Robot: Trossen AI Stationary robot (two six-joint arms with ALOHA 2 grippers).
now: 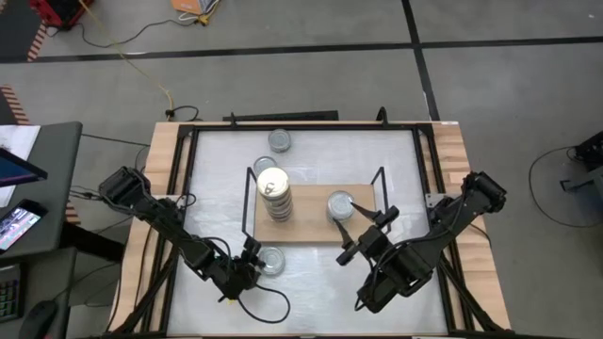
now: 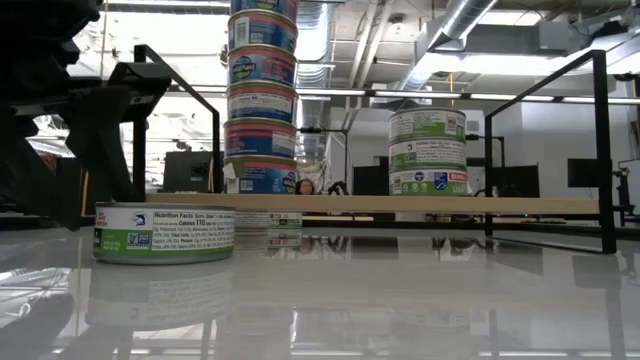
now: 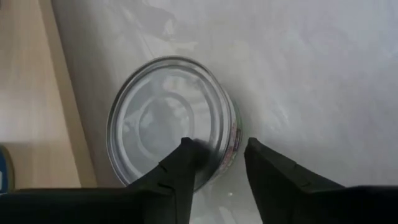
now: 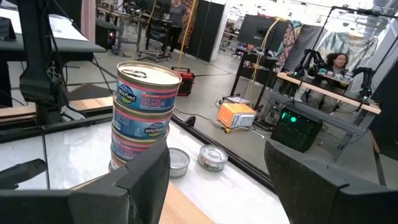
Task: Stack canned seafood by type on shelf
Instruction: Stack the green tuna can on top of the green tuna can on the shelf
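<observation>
Sitting on the white table (image 1: pixel 311 160) just in front of the shelf (image 1: pixel 306 229), a silver-lidded tin (image 1: pixel 270 261) has my left gripper (image 1: pixel 247 266) at its near edge. In the left wrist view one finger (image 3: pixel 180 165) lies over the lid's rim and the other is outside the wall, narrowed around that edge but not visibly pinching yet. On the shelf I see a tall stack of blue-labelled tins (image 1: pixel 274 195) and a shorter green-labelled stack (image 1: pixel 340 206). My right gripper (image 1: pixel 356 229) hovers beside the short stack, fingers wide apart and empty. Two more tins (image 4: pixel 212 157) lie on the table behind the shelf.
</observation>
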